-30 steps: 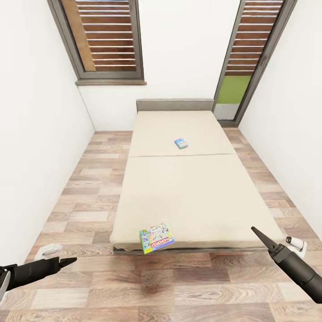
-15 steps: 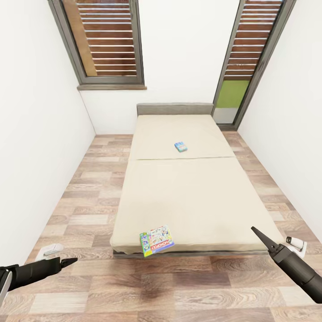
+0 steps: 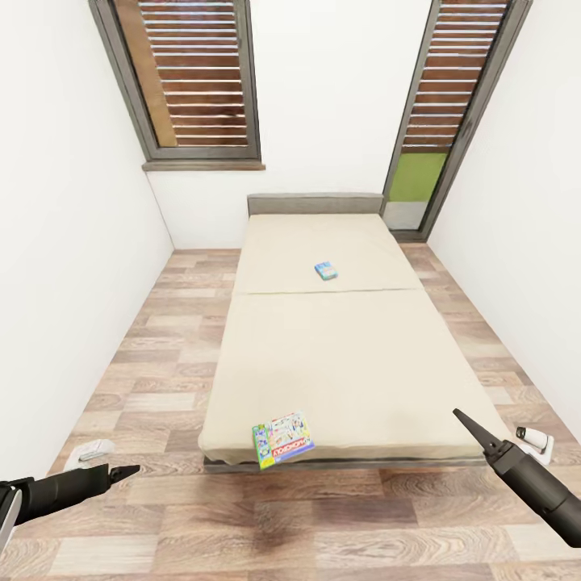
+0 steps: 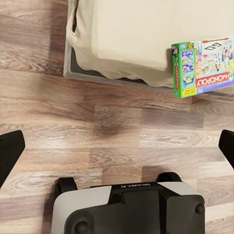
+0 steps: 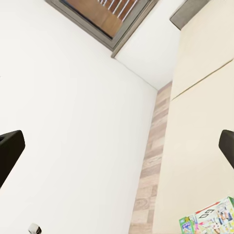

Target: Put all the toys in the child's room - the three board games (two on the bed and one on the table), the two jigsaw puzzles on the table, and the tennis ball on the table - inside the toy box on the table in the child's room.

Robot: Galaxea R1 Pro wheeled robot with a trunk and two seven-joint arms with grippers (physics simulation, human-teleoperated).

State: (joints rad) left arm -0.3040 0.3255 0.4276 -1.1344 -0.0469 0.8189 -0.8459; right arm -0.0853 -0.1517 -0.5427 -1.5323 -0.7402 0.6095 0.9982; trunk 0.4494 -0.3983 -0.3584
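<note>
The whole head view has shifted a little, the bed (image 3: 339,339) sitting lower and smaller than a second ago, so the camera has moved, not the toys. The Monopoly box (image 3: 282,438) overhangs the foot edge; the second board game (image 3: 326,269) lies mid-mattress. The left hand (image 4: 117,146) and right hand (image 5: 117,146) are both released and empty; I judge neither pickup has begun.

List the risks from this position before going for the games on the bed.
The near board game overhangs the foot edge of the bed; a clumsy touch could knock it to the floor. The far board game lies mid-mattress, probably a long stretch. Both the left gripper and right gripper hang open, well short.
</note>
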